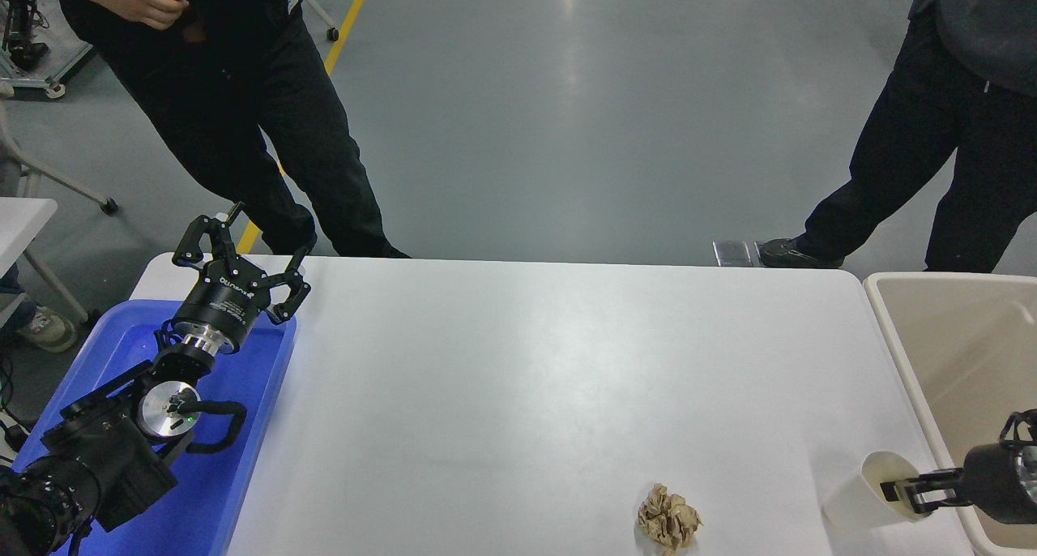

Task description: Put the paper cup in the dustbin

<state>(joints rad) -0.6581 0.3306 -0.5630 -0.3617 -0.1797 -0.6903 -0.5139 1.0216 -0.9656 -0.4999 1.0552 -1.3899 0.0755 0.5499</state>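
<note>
The small white paper cup [851, 498] with a cream inside stands tilted near the table's front right corner, its mouth turned toward the right. My right gripper [893, 491] comes in from the right edge and is shut on the cup's rim on its right side, one finger inside the mouth. The beige dustbin [895, 337] stands just right of the table, right beside the cup, and its inside is bare as far as it shows. My left gripper [243, 252] is parked open and empty at the lower left.
A crumpled brown paper ball [669, 519] lies left of the cup near the front edge. A blue tray [235, 467] sits under my left arm. Two people stand past the table's far edge, at top left and top right.
</note>
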